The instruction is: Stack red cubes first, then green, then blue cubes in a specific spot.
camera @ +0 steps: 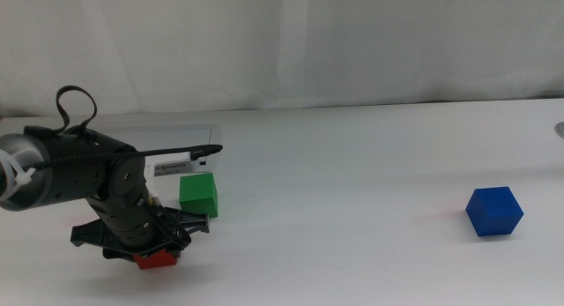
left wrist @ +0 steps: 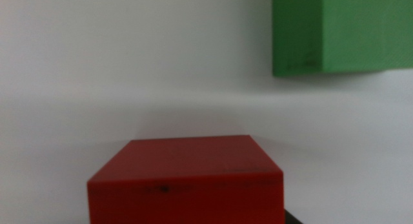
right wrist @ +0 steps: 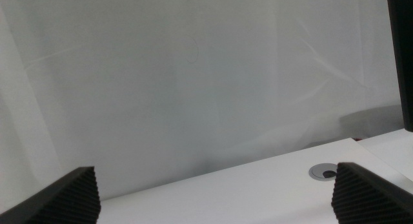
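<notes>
- The left gripper [camera: 157, 250] is down at the near left of the white bench [camera: 352, 165], right over the red cube [camera: 159, 259]; in the left wrist view the red cube [left wrist: 187, 179] fills the lower frame, and the jaws pinch it.
- The green cube [camera: 198, 194] sits on the bench just beyond the red one, near but apart; the grey-framed panel [camera: 176, 156] lies behind it.
- The blue cube [camera: 494, 211] rests alone, well apart at the far right.
- The right gripper [right wrist: 213, 192] waits out of the middle view, jaws spread wide and holding nothing.
- Judgement: no cube is stacked on another; the task looks to be at its first step, the red cube; green and blue are both left to do.
</notes>
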You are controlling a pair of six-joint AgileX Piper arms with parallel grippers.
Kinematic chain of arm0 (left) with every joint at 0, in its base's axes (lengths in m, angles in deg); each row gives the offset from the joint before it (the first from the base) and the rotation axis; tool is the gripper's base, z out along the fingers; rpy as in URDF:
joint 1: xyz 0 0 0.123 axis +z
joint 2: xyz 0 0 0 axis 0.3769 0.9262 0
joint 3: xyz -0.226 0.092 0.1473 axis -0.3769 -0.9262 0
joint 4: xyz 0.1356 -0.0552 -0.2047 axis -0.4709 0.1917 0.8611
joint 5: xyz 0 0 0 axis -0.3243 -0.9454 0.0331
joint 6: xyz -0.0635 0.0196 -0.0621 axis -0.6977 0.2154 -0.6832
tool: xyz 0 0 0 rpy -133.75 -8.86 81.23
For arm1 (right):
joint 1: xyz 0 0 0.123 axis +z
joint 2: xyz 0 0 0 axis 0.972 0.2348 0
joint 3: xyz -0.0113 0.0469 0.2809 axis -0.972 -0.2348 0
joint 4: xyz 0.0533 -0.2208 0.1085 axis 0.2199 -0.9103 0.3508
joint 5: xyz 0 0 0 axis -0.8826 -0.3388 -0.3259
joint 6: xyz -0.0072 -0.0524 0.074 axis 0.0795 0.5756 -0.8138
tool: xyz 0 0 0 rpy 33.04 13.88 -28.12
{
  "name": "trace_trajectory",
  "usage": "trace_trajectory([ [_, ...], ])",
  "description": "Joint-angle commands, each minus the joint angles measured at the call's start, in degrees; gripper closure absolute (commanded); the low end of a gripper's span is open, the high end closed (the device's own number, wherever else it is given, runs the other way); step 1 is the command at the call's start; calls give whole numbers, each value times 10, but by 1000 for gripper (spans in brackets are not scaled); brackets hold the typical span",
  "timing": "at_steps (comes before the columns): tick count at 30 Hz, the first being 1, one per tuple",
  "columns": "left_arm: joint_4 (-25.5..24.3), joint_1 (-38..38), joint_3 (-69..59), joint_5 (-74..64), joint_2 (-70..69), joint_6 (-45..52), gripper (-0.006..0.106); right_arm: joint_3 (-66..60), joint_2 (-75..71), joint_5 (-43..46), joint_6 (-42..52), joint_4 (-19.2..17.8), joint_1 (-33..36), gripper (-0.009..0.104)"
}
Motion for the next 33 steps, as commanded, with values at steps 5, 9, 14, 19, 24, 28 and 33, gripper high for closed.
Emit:
trace_trajectory([
  [5, -17, -2, -1, 18, -1, -5, 103, -2, -2, 6, 4, -3, 2, -2],
  [9, -15, -8, -1, 8, -16, 3, 103, -2, -2, 6, 4, -3, 2, -2],
  [14, -15, -65, -1, -23, -85, -20, 103, -2, -2, 6, 4, -3, 2, -2],
  [19, -16, -167, -1, -33, -132, -82, 103, -2, -2, 6, 4, -3, 2, -2],
  [24, -14, -260, -1, -38, -136, -145, 103, -2, -2, 6, 4, -3, 2, -2],
  [28, -22, -334, 12, -30, -128, -190, 103, -2, -2, 6, 4, -3, 2, -2],
  [33, -37, -373, 49, -50, -84, -237, 103, -2, -2, 6, 4, -3, 2, -2],
])
